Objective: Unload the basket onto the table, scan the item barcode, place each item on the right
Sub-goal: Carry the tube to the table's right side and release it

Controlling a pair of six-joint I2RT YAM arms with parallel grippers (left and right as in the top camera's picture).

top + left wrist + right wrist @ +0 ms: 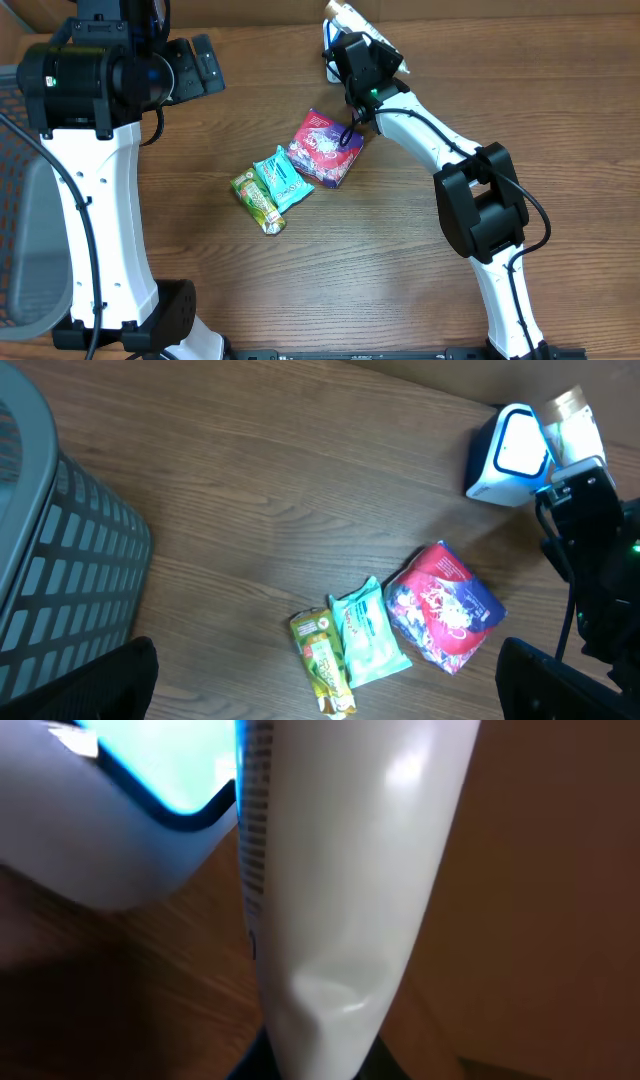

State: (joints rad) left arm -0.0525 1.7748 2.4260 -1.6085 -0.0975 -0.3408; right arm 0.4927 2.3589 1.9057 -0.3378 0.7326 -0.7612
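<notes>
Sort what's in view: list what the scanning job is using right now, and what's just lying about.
In use:
scanner
white packet, shut in the right claw, its barcode beside the scanner's lit window

Lying about:
pink pouch
teal packet
green packet
basket
</notes>
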